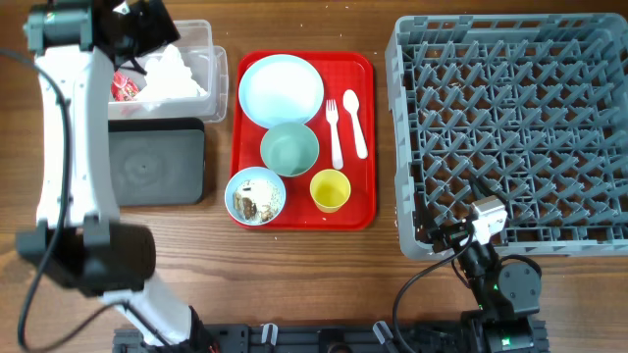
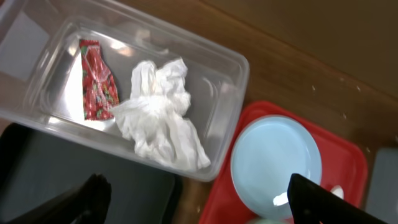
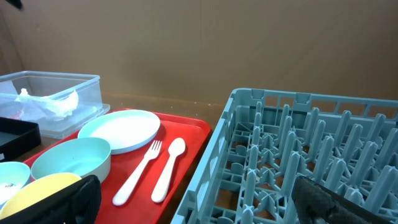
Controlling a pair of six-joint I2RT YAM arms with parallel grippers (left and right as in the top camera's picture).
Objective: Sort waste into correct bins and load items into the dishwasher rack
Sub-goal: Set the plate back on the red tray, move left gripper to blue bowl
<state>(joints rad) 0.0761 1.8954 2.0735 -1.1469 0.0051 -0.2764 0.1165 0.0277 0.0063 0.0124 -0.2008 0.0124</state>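
The left gripper (image 2: 208, 200) is hovering, jaws spread and empty, over the far-left clear tub (image 2: 239, 68), where napkin (image 2: 163, 118) and red wrapper (image 2: 96, 87) are lying as sorted waste, while food scraps (image 1: 255, 203) are sitting in the near bowl (image 1: 233, 189).

Napkin (image 1: 177, 74) and wrapper (image 1: 125, 86) are lying in the tub (image 1: 218, 69), back left; shallow tray (image 1: 157, 167) is sitting just before it. Serving tray (image 1: 365, 137), centre, is carrying plate (image 1: 281, 89) behind, bowl (image 1: 289, 149) mid, scraps bowl (image 1: 255, 195) front-left, cup (image 1: 331, 189) front-right, fork (image 1: 335, 132) and spoon (image 1: 355, 123) along right. Rack (image 1: 510, 127) is sitting rightmost.
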